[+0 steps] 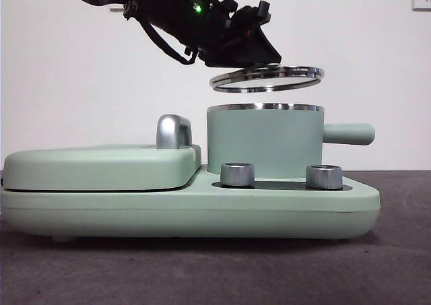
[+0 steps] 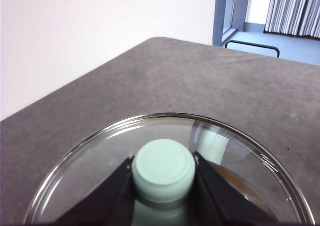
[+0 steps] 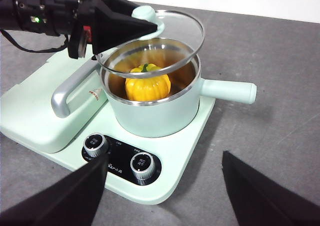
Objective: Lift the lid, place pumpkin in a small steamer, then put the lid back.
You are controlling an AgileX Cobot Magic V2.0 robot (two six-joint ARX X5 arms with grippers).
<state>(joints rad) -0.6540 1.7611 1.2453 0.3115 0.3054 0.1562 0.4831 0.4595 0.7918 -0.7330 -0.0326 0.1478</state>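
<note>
While clamped by left gripper (image 2: 163,172) on its knob | lid (image 1: 267,78) tilted just above small steamer (image 1: 264,143) | pumpkin (image 3: 147,86) inside | straight down to seat

Looks like a lab or office test room, not a real kitchen; bare white wall (image 1: 81,62), dark grey felt-like tabletop (image 2: 200,81), a doorway with vertical blinds (image 2: 295,9) behind; the only kitchen gear is a mint-green base unit (image 1: 202,211).
</note>
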